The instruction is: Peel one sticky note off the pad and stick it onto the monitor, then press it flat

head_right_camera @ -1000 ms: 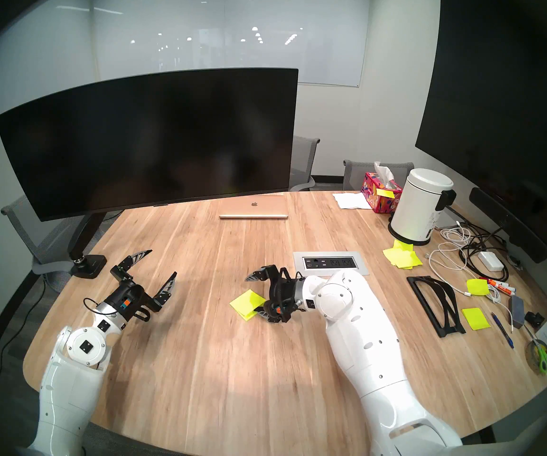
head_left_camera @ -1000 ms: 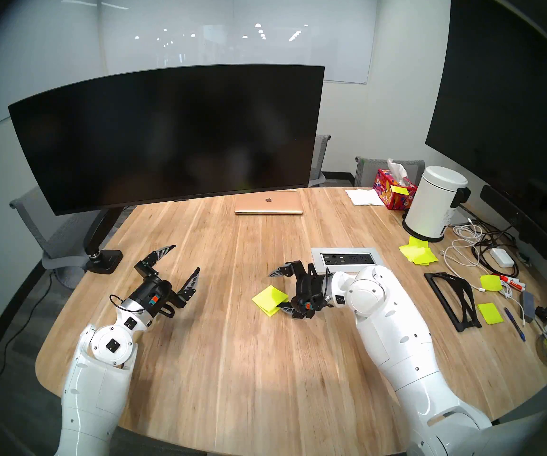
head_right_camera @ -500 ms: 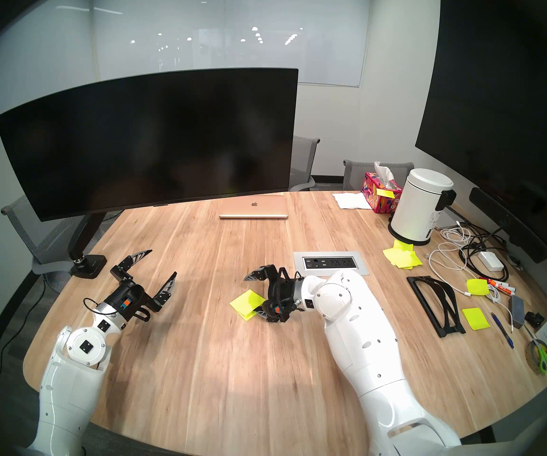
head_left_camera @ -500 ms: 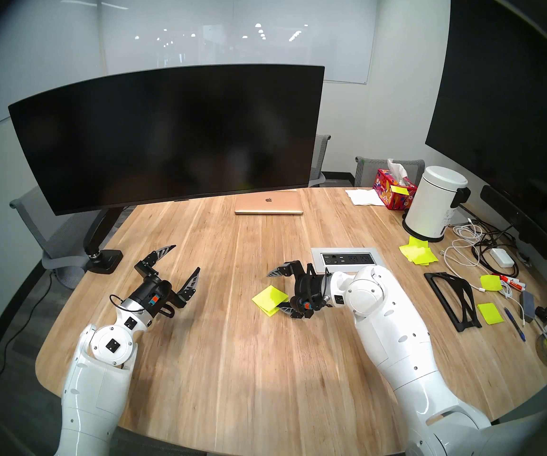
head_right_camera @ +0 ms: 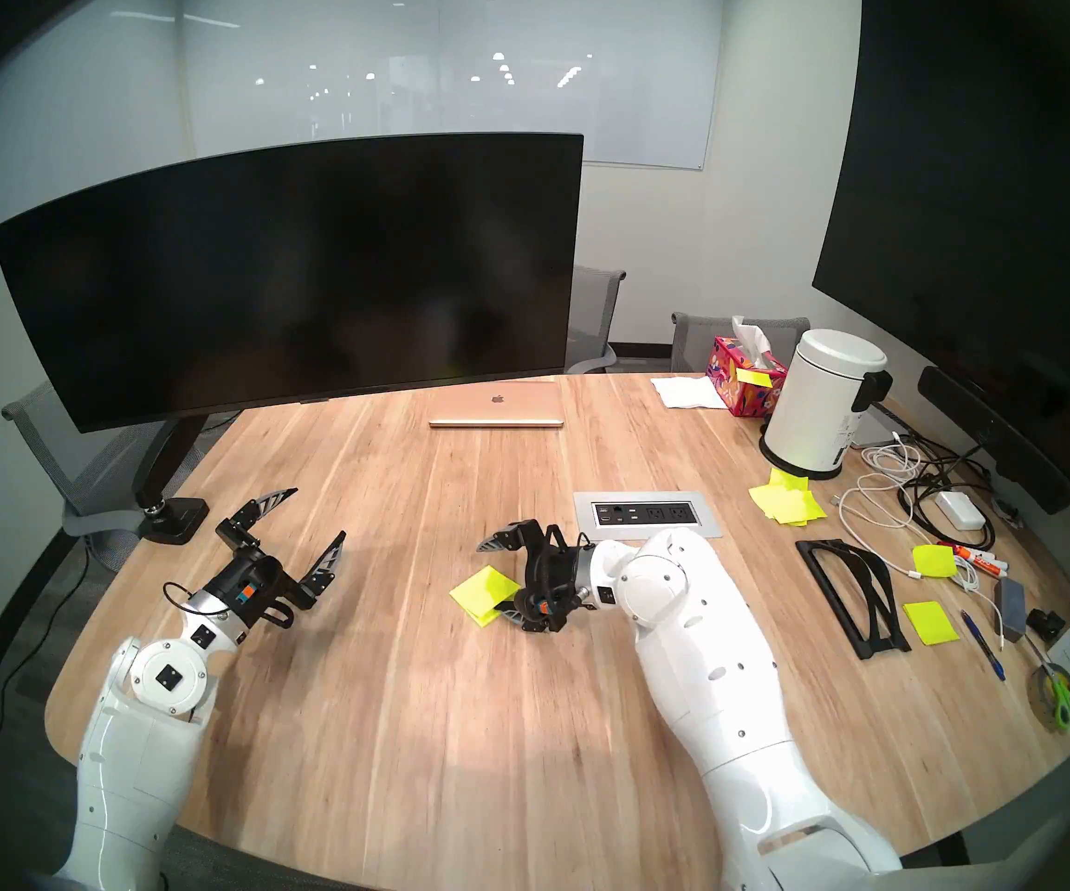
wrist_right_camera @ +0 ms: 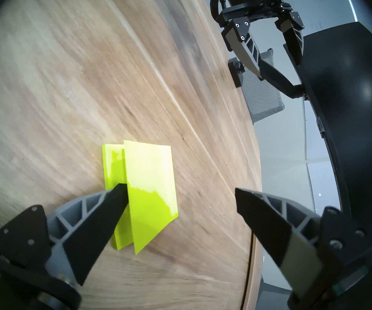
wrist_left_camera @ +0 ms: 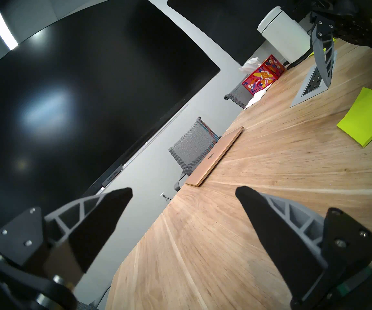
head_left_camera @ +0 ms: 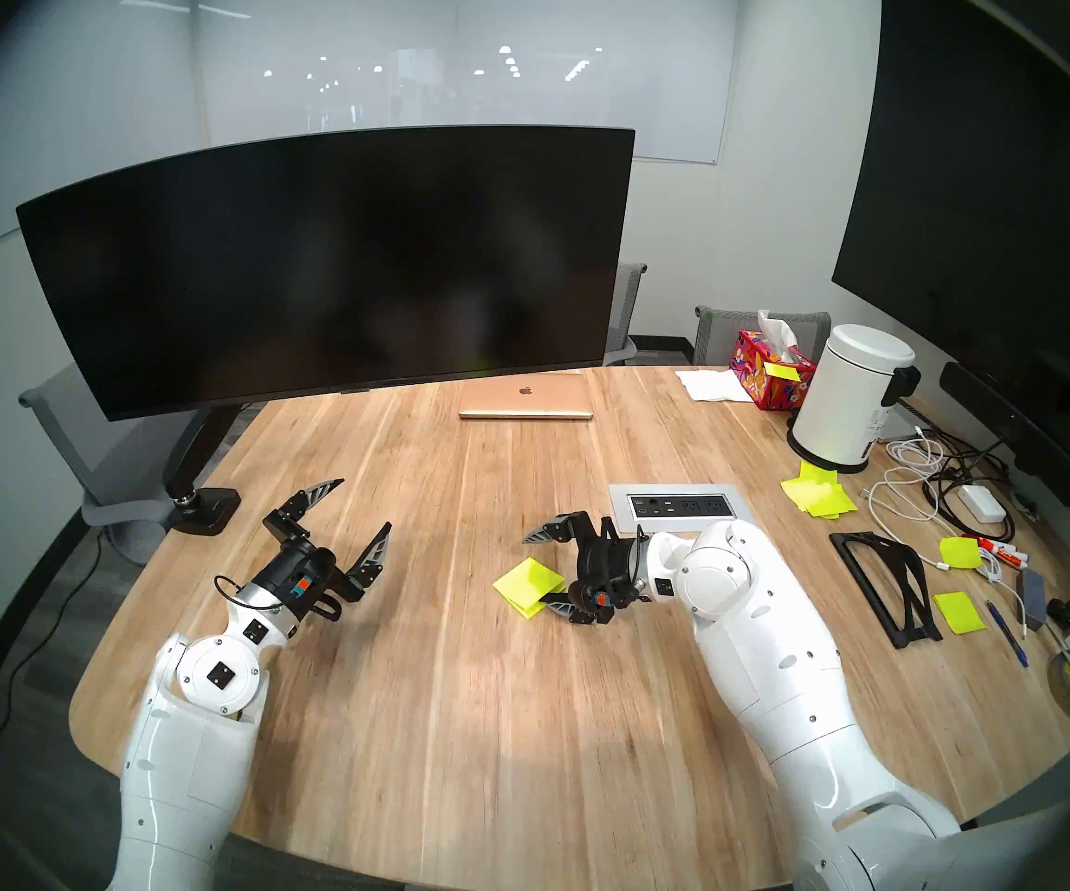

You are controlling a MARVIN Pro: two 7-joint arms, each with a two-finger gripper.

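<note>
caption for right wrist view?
Open right gripper at the pad, one finger beside the lifted sticky note.

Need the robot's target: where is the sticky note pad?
In the head view, the pad lies mid-table, at the open right gripper, before the power outlet panel.

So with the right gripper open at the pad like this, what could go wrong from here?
1. The right gripper has one fingertip at the pad, under the lifted top sticky note; closing might crease it or grab several sheets.
2. Nothing holds the pad down: the left gripper hangs open, well away, so a pull may lift the whole pad.
</note>
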